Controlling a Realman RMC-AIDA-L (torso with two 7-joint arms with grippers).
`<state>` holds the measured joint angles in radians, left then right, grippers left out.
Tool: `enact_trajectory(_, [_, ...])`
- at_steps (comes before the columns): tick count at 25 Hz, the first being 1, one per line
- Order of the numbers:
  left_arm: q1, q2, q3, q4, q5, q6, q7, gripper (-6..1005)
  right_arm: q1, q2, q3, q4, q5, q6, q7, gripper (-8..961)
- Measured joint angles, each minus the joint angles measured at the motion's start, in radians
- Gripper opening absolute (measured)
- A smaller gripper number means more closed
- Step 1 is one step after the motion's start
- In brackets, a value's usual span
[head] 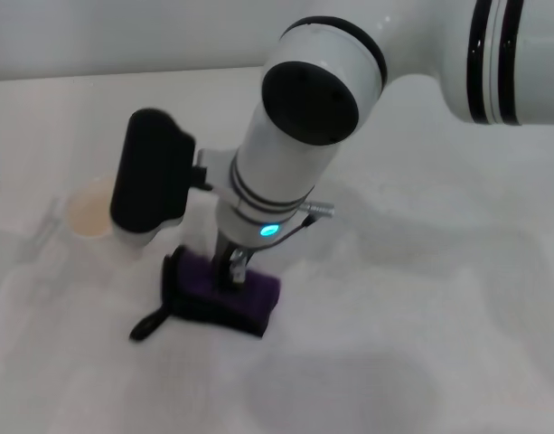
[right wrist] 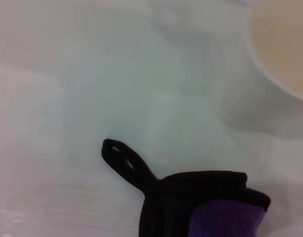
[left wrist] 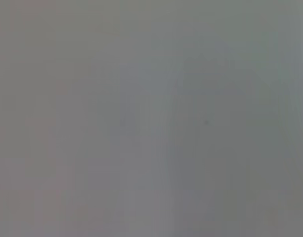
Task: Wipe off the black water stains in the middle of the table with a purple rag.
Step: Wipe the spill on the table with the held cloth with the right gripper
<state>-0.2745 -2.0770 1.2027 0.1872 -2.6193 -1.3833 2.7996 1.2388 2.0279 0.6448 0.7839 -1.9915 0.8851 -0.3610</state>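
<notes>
1. We see our right arm reaching in from the upper right of the head view, its wrist pointing steeply down at the worktop (head: 439, 298).
2. The right end effector (head: 231, 269) sits directly on top of the purple rag (head: 245, 297), with dark fingers touching the cloth's upper surface. We cannot tell from here whether the fingers are pinched on the fabric or merely resting on it.
3. The purple rag lies flat on the worktop, left of centre in the head view, folded, with black edging along its left side. Its short black loop (head: 148, 326) trails out from one corner onto the bare white surface.
4. In the right wrist view, the rag (right wrist: 225, 219) and its loop (right wrist: 120, 159) show close up against the worktop (right wrist: 92, 74).
5. A paper cup (head: 89, 210) stands near the rag, on the robot's left of it and farther from the robot, not touching it. The same cup (right wrist: 284, 54) shows in the right wrist view.
6. The black water stains are not visible to us in any view.
7. The left wrist view shows only a flat grey field, so our left end effector is out of sight.
</notes>
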Motion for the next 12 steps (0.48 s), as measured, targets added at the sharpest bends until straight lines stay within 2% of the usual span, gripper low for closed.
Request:
enact_trajectory(8, [-0.003, 0.0, 0.0, 0.0, -0.002, 0.002, 0.0, 884, 0.009, 0.0, 0.014, -0.071, -0.107, -0.008, 0.083, 72])
enact_trajectory(12, [-0.002, -0.001, 0.0, 0.0, -0.01, 0.004, 0.0, 885, -0.004, 0.0, 0.074, -0.104, -0.177, 0.014, 0.089, 72])
